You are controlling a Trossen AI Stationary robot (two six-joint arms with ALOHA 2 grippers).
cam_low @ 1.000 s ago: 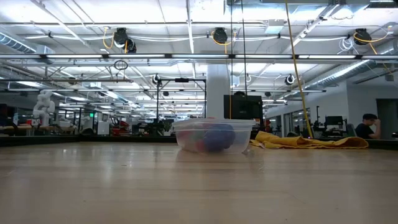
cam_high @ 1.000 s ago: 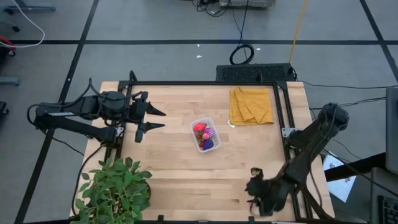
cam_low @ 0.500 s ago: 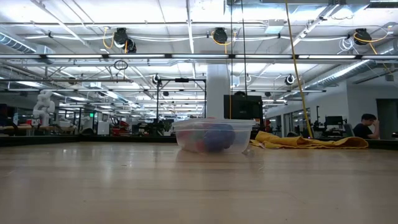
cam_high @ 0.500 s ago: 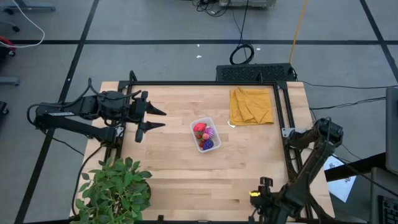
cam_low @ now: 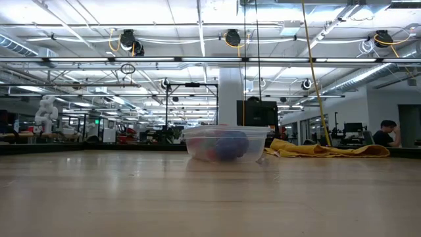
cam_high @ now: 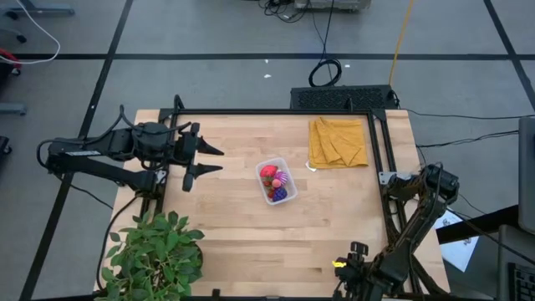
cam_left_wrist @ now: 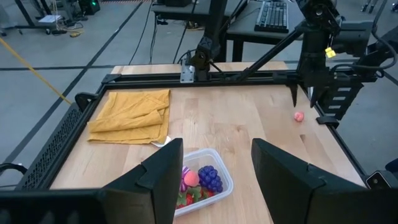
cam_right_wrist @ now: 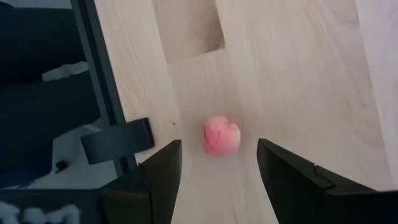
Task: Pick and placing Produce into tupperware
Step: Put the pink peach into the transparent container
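The clear tupperware (cam_high: pixel 276 180) stands mid-table and holds a red strawberry, a purple grape bunch and a magenta fruit; it also shows in the low view (cam_low: pixel 225 143) and the left wrist view (cam_left_wrist: pixel 219 186). A small pink piece (cam_right_wrist: pixel 222 137) lies on the wood near the table's near right corner and also shows in the left wrist view (cam_left_wrist: pixel 299 116). My right gripper (cam_right_wrist: pixel 219 171) is open above it, pointing down, one finger on either side, not touching; in the high view (cam_high: pixel 349 266) it covers the piece. My left gripper (cam_high: pixel 216 160) is open and empty, left of the tupperware.
A folded mustard-yellow cloth (cam_high: pixel 338 142) lies at the far right. A green potted plant (cam_high: pixel 155 255) stands at the near left corner. A black frame rail (cam_high: pixel 380 167) runs along the table's edges. A person (cam_low: pixel 388 131) sits far behind the table.
My right gripper has moved a little toward the table's near edge, and its arm has folded back toward the right edge. The tupperware and the fruits in it have stayed where they were.
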